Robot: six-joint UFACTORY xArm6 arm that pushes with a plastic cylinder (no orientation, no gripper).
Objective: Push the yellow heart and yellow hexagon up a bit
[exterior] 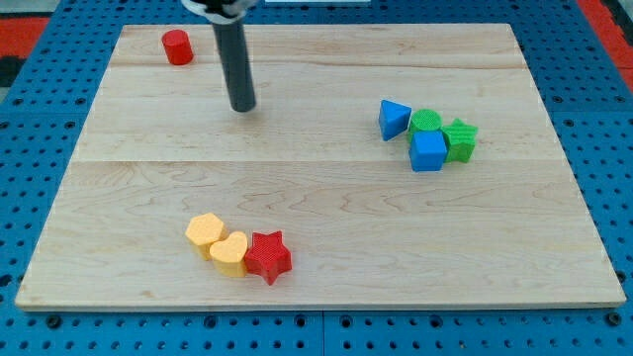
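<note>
My tip (242, 107) rests on the wooden board (326, 198) toward the view's top left, bare rod touching no block, with a red cylinder (178, 47) nearby to its upper left. Yellow hexagon (205, 232) and yellow heart (229, 253) sit touching near the view's bottom, well apart from the tip, with a red star (267, 257) against the heart's right side.

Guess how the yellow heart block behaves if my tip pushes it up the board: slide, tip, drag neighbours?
The yellow heart block looks low and flat-based, so it probably slides on the smooth wooden board rather than tips. It seems to touch the yellow hexagon block and red star block, so an off-centre push may rotate it or nudge them.
</note>
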